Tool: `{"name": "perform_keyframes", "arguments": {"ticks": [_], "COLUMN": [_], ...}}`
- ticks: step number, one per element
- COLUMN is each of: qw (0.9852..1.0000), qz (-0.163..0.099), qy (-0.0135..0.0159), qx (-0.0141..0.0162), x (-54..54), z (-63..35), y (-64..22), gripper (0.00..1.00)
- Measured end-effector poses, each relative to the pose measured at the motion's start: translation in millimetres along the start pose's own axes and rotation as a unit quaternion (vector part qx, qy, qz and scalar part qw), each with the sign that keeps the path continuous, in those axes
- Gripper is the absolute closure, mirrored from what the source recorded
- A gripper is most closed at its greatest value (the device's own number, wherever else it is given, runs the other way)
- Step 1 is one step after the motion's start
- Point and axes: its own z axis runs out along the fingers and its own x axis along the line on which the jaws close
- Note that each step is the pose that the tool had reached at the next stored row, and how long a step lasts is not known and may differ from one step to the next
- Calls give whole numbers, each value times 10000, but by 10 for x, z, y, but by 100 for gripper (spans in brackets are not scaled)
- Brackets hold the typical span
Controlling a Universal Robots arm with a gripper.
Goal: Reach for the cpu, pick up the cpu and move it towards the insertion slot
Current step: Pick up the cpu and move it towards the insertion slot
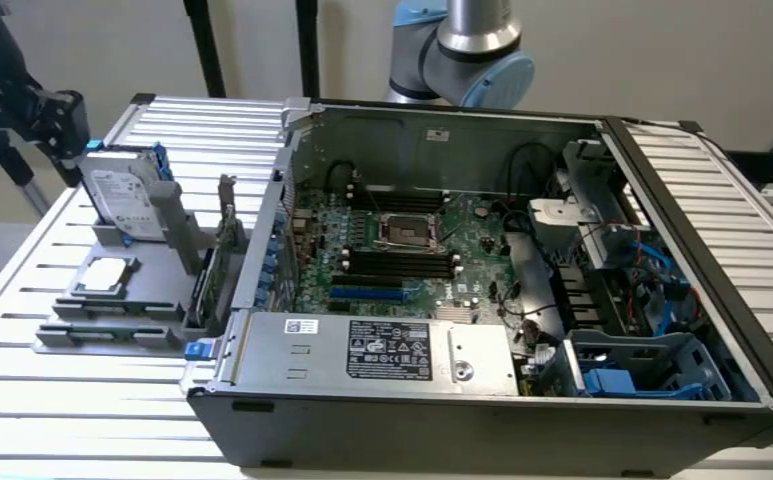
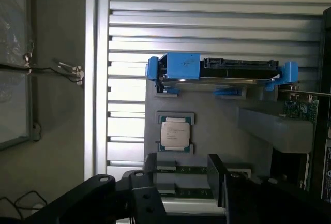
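One end effector (image 2: 182,159), released and empty, hangs near the cpu (image 2: 175,133) on a holder (image 2: 212,131).

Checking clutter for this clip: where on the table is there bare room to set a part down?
Bare table slats lie between the grey holder and the table's near edge, and behind the hard drive. Crowded: the holder, carrying hard drive, cpu and memory sticks, and the open computer case.
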Motion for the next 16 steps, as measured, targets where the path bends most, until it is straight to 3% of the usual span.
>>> {"name": "perform_keyframes", "arguments": {"ticks": [5, 16], "qw": [10000, 10000], "qz": [1, 56], "qy": [-1, -2], "qx": [-1, 0], "x": [1, 1], "z": [12, 212], "y": [-1, -13], "gripper": [29, 29]}}
